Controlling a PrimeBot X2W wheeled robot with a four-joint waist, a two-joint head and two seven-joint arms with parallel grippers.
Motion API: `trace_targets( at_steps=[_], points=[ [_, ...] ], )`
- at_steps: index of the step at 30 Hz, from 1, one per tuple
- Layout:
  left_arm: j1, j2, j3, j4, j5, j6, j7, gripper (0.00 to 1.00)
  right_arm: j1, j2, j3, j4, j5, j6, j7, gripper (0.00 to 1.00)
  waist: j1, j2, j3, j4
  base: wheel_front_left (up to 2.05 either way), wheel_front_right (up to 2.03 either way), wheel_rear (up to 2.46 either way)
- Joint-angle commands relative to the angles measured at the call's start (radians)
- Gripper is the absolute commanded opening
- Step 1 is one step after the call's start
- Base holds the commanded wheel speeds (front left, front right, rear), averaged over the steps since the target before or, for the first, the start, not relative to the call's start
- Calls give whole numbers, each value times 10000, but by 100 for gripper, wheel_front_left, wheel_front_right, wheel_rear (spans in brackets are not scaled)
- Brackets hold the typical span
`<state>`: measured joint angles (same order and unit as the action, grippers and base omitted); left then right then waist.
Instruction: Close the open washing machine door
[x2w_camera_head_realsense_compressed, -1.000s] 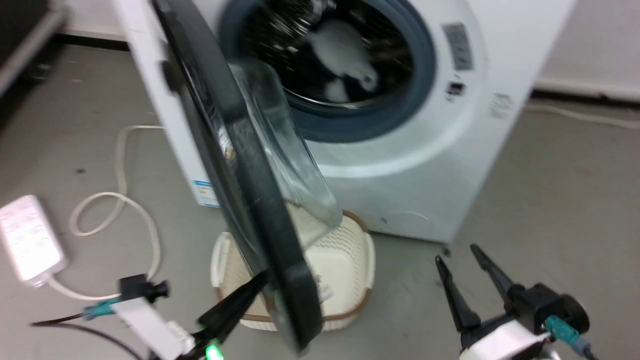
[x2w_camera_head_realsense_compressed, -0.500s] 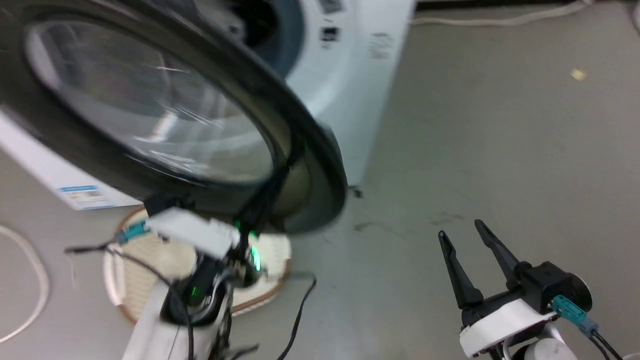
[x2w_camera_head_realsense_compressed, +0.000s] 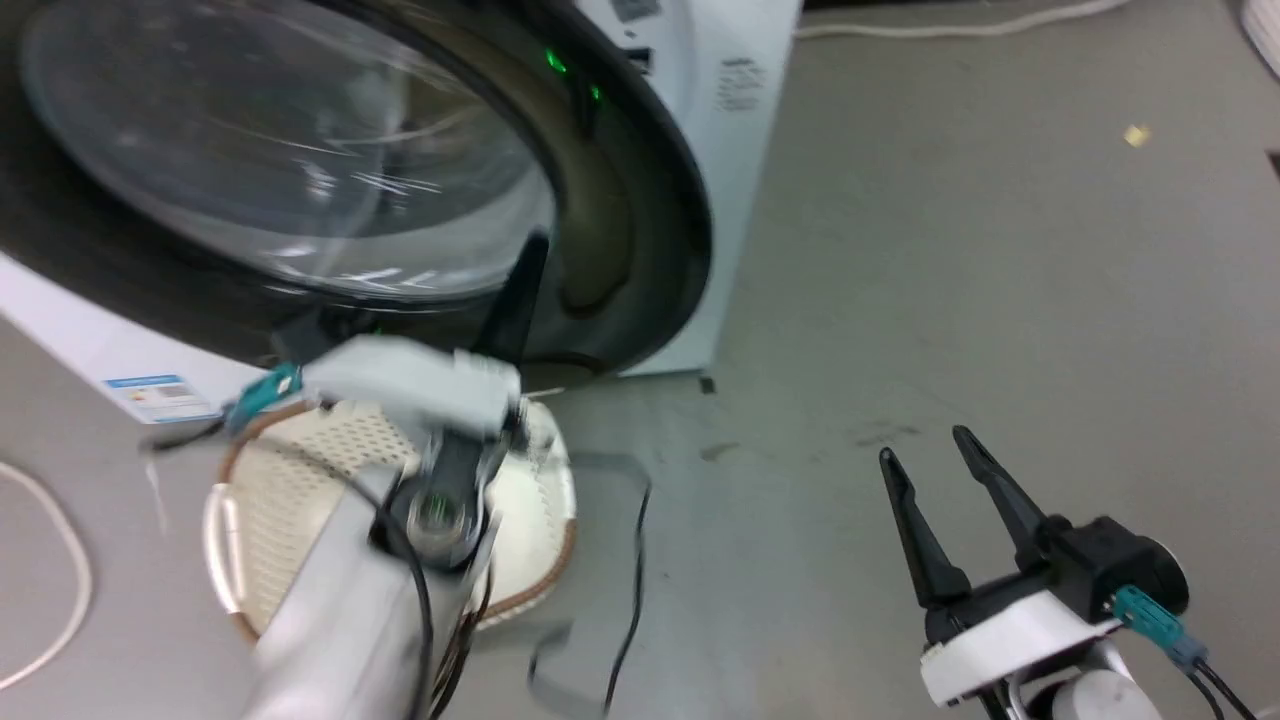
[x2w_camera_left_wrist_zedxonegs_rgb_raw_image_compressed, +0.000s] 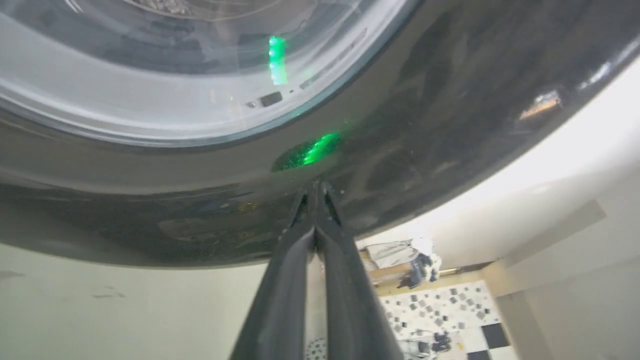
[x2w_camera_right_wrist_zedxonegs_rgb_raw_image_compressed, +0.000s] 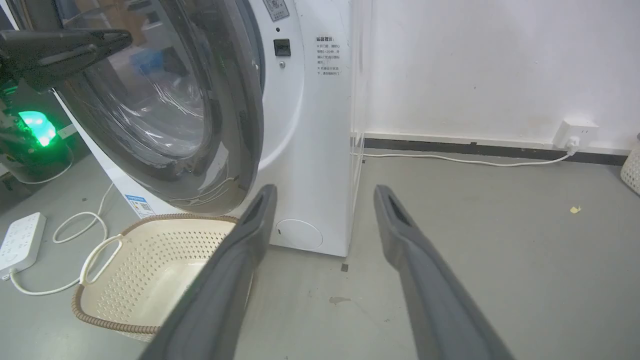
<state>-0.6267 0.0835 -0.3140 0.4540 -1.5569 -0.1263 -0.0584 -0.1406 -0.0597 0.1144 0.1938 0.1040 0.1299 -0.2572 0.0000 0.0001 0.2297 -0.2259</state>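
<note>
Washing machine door (x2w_camera_head_realsense_compressed: 330, 180) hangs ajar, nearly shut on the washing machine (x2w_camera_head_realsense_compressed: 735, 150), with the left hand (x2w_camera_left_wrist_zedxonegs_rgb_raw_image_compressed: 315, 190), fingers together, pressing its black rim. The right hand (x2w_camera_head_realsense_compressed: 925, 450) hovers spread wide. The closing push seems under way, and the next move calls for firm pressure until the door latches.

Laundry area: washing machine (x2w_camera_right_wrist_zedxonegs_rgb_raw_image_compressed: 310, 150), perforated basket (x2w_camera_right_wrist_zedxonegs_rgb_raw_image_compressed: 125, 280), power strip (x2w_camera_right_wrist_zedxonegs_rgb_raw_image_compressed: 20, 240), grey floor (x2w_camera_right_wrist_zedxonegs_rgb_raw_image_compressed: 500, 250).

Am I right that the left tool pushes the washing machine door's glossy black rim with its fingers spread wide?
No: the left tool pushes the glossy black rim of the round washing machine door with its fingers shut together, as the left wrist view shows.
</note>
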Motion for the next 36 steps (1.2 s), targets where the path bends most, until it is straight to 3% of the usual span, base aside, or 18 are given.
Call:
trace_targets(
  at_steps=[1, 2, 3, 7, 10, 14, 17, 19, 23, 28, 29, 30, 35, 36],
  points=[
    [756, 510, -374, -561, 721, -41, -251, 3, 195, -27, -60, -153, -54, 8, -44, 100, 0, -1, -445, 496, 0, 0, 0],
    [1070, 822, -654, -926, 1212, -41, -447, 44, 279, -55, -91, -215, -56, 8, -44, 100, 0, -1, -562, 642, 0, 0, 0],
    [1392, 1175, -945, -1242, 1789, -41, -757, 100, 370, -88, -126, -275, -50, 8, -44, 100, 0, -1, -690, 808, 0, 0, 0],
    [2668, 2220, -1305, -2047, 3686, -42, -1908, 100, 780, -187, -166, -486, -31, 8, -45, 100, 0, -1, -1189, 1402, 0, 0, 0],
    [3484, 2504, -442, -2559, 5674, 41, -2022, 100, 1103, -223, -216, -614, -48, 8, -45, 100, 0, -1, -1501, 1886, 0, 0, 0],
    [4779, 2099, 1020, -3872, 9243, 750, -2029, 100, 1387, -239, -124, -716, -120, 8, -45, 100, 0, -1, -1805, 2345, 0, 0, 0],
    [5686, 1551, 1551, -4678, 11136, 1084, -2031, 100, 1518, -217, -123, -747, -126, 8, -45, 100, 0, -1, -1988, 2579, 0, 0, 0],
    [6195, 1039, 1886, -4997, 11824, 1238, -2031, 100, 1603, -190, -150, -776, -121, 8, -45, 100, 0, -1, -2071, 2710, 0, 0, 0],
    [6919, 1025, 1549, -5134, 13864, 1305, -2032, 100, 1754, -131, -121, -825, -141, 8, -45, 100, 0, -1, -2109, 2893, 0, 0, 0],
    [7179, 593, 1512, -5112, 14561, 1564, -2033, 100, 1766, -130, -20, -848, -133, 8, -45, 100, 0, -1, -1825, 3176, 0, 0, 0],
    [7169, 520, 1528, -5091, 14631, 1618, -2033, 100, 1735, -183, 46, -840, -107, 8, -45, 29, 0, -1, -1714, 3271, 0, 0, 0],
    [7132, 436, 1555, -5059, 14667, 1671, -2033, 100, 1657, -277, 135, -858, -102, 8, -45, 0, 0, -1, -1608, 3354, 0, 0, 0],
    [6865, 133, 1499, -4896, 14809, 1741, -2033, 100, 816, -1062, 793, -985, 99, 8, 121, 0, 0, -1, -913, 3812, 0, 0, 0],
    [6663, 13, 1364, -4788, 14876, 1689, -2033, 100, -88, -1823, 1339, -955, 377, 8, 368, 0, 0, -1, -399, 4083, 0, 0, 0]
  ],
)
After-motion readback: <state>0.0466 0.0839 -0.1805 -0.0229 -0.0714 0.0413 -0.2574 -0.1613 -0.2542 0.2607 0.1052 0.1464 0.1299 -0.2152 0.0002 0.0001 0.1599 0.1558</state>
